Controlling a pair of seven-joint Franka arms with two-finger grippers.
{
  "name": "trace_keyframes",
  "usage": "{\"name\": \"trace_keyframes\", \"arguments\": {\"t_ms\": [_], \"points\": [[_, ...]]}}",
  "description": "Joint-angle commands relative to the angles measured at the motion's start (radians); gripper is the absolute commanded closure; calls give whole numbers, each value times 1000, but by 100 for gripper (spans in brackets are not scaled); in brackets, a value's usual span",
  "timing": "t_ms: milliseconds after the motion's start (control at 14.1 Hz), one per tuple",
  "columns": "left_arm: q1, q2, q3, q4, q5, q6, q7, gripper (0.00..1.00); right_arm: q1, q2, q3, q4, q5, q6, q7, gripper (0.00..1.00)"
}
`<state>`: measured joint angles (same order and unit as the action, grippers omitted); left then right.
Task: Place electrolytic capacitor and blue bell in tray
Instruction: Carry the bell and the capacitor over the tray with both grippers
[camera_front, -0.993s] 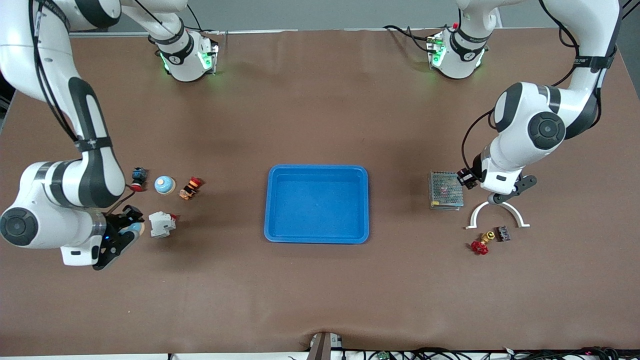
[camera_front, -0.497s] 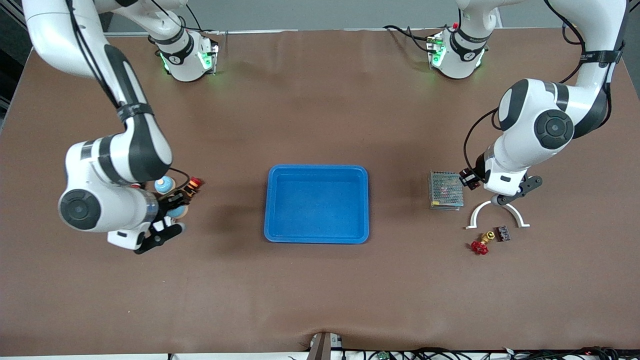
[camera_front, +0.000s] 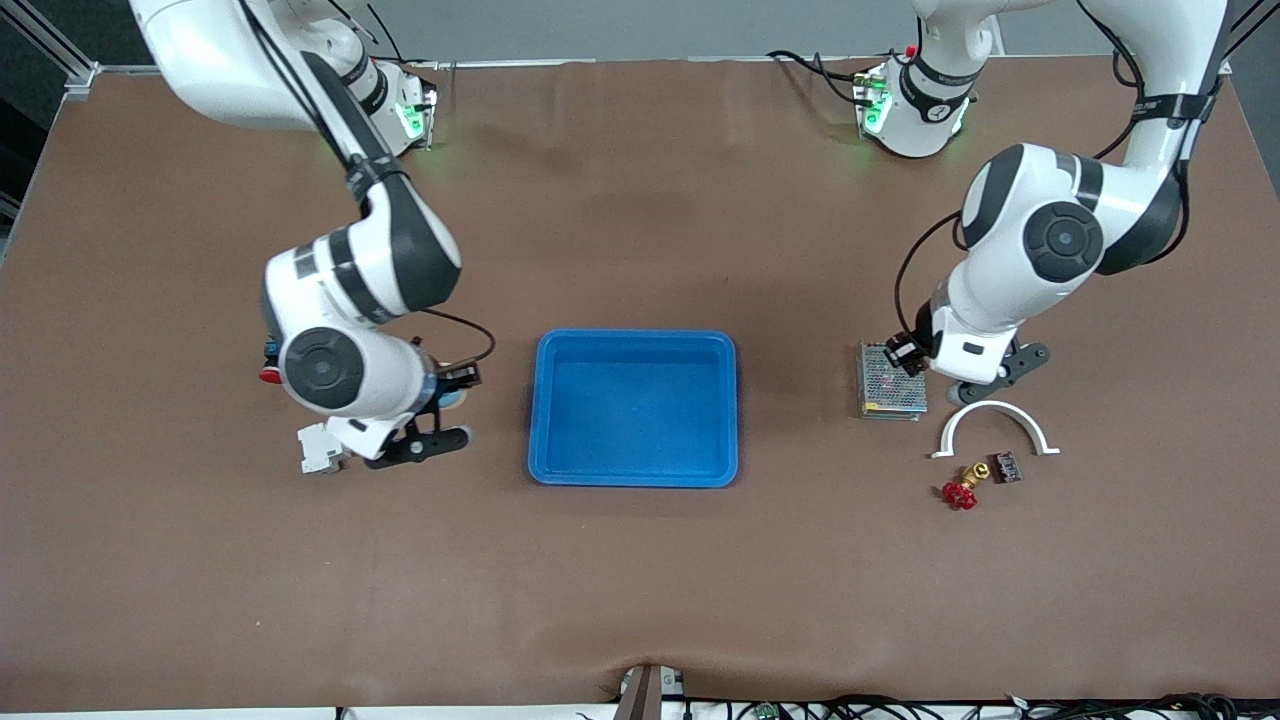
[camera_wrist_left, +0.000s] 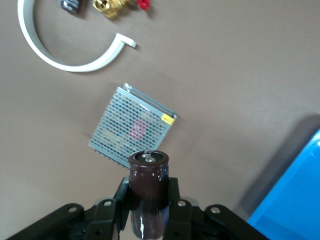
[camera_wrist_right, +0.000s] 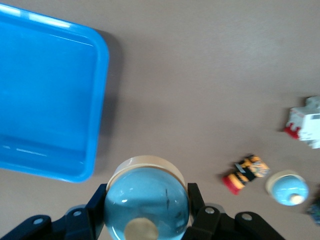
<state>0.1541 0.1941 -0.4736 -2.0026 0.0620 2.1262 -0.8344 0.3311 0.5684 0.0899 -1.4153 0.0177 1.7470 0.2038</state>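
The bright-blue tray (camera_front: 633, 338) lies at the table's middle, with nothing in it. My right gripper (camera_front: 452, 400) is shut on a light-blue domed bell (camera_wrist_right: 146, 202) and holds it over the table just beside the tray's edge (camera_wrist_right: 97, 100) toward the right arm's end. My left gripper (camera_front: 906, 353) is shut on a dark brown electrolytic capacitor (camera_wrist_left: 148, 185) and holds it upright over a metal mesh box (camera_wrist_left: 131, 127). The tray's corner (camera_wrist_left: 297, 200) shows in the left wrist view.
A second blue bell (camera_wrist_right: 286, 187), an orange-and-red button (camera_wrist_right: 245, 174) and a white breaker (camera_front: 320, 447) lie toward the right arm's end. The mesh box (camera_front: 890, 385), a white arc (camera_front: 992, 425), a red-handled brass valve (camera_front: 962, 488) and a small dark chip (camera_front: 1006, 467) lie toward the left arm's end.
My right arm has swung with the bell from near the white breaker to beside the tray. My left gripper has shifted a little toward the tray, over the mesh box.
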Motion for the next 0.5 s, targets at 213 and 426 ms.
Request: {"name": "trace_keyframes", "arguments": {"t_ms": [213,426], "points": [[-89,85,-7,100,27,-25,-191,100,118,-30,-10,-169,10,231,256,58],[-155,169,-7,183,27,-23,-331,100,176,-21,-12,-227,10,366,351,58]]}}
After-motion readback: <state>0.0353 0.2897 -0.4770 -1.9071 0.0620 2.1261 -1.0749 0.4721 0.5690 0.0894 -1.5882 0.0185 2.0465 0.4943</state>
